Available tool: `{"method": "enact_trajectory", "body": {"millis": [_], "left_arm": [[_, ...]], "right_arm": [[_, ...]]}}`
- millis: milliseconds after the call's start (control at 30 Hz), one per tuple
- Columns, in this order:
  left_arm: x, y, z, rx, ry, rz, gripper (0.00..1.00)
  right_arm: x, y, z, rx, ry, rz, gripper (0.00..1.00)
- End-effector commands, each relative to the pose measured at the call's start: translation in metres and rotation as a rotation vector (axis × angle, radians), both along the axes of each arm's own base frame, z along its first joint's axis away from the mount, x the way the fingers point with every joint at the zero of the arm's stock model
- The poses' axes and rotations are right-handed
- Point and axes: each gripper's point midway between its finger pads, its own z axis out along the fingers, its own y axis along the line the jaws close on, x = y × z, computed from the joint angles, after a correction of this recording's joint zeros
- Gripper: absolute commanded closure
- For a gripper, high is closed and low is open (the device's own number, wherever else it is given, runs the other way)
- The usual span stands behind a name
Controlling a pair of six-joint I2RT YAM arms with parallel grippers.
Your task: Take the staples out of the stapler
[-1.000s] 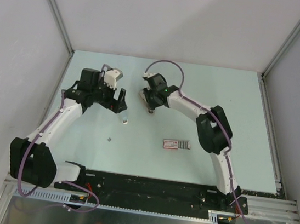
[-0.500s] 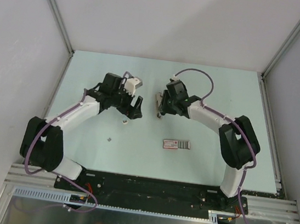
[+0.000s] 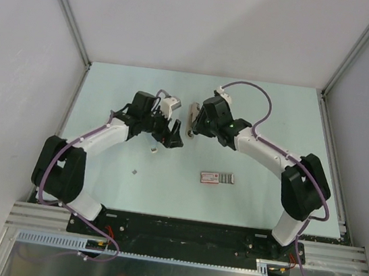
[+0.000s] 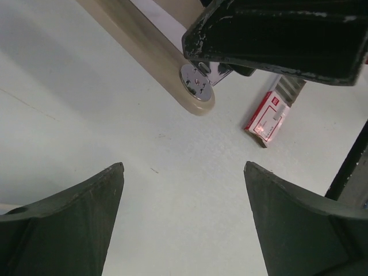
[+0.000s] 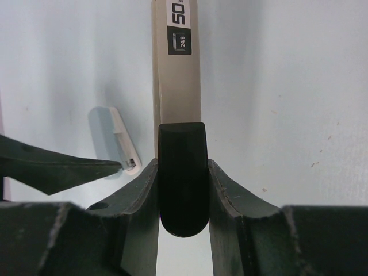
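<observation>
The stapler (image 3: 192, 114) sat near the middle of the worktop (image 3: 283, 110), a little toward the far edge, held between the two arms. The right gripper (image 3: 196, 123) had it by one end. In the right wrist view its fingers (image 5: 225, 190) were pinched on the black end of the stapler (image 5: 177, 80), one on each side, and the beige top arm ran straight away from the right gripper (image 5: 181, 168), showing a "50" label and a "24/8" mark. Whether the stapler touched the worktop could not be told.

The left gripper (image 3: 173, 138) was just beside the stapler on its left, toward the near edge, with its fingers spread wide and nothing between them. In the left wrist view the left gripper (image 4: 183, 168) looked down on bare surface. Past it the beige stapler (image 4: 144, 49) ended in a round metal disc (image 4: 196, 84), close under the black right gripper body.

A red-and-white box (image 3: 217, 178) lay flat toward the near edge, right of centre, apart from both grippers. A small white piece (image 3: 154, 149) lay near the left gripper, and a tiny dark speck (image 3: 135, 171) lay closer to the near edge
</observation>
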Motion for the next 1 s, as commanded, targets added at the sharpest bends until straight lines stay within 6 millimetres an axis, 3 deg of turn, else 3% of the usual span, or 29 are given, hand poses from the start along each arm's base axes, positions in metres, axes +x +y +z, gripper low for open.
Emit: {"method": "enact_trajectory", "body": {"millis": [0,233,433,667,967], "left_arm": [[-0.004,-0.014,0.008,-0.072,-0.009,-0.053,0.10],[-0.002,-0.025,0.011,-0.130,-0.009,-0.092,0.12],[0.000,-0.027,0.003,-0.136,-0.008,-0.099,0.22],[0.009,-0.026,0.002,-0.152,-0.013,-0.074,0.29],[0.011,-0.025,0.002,-0.185,0.007,-0.069,0.30]], "right_arm": [[0.004,0.012,0.061,0.130,-0.128,-0.034,1.00],[-0.004,0.017,0.072,0.180,-0.128,-0.046,1.00],[-0.011,0.020,0.080,0.231,-0.124,-0.043,1.00],[-0.018,0.026,0.079,0.263,-0.105,-0.026,1.00],[-0.027,0.035,0.081,0.290,-0.105,-0.001,1.00]]}}
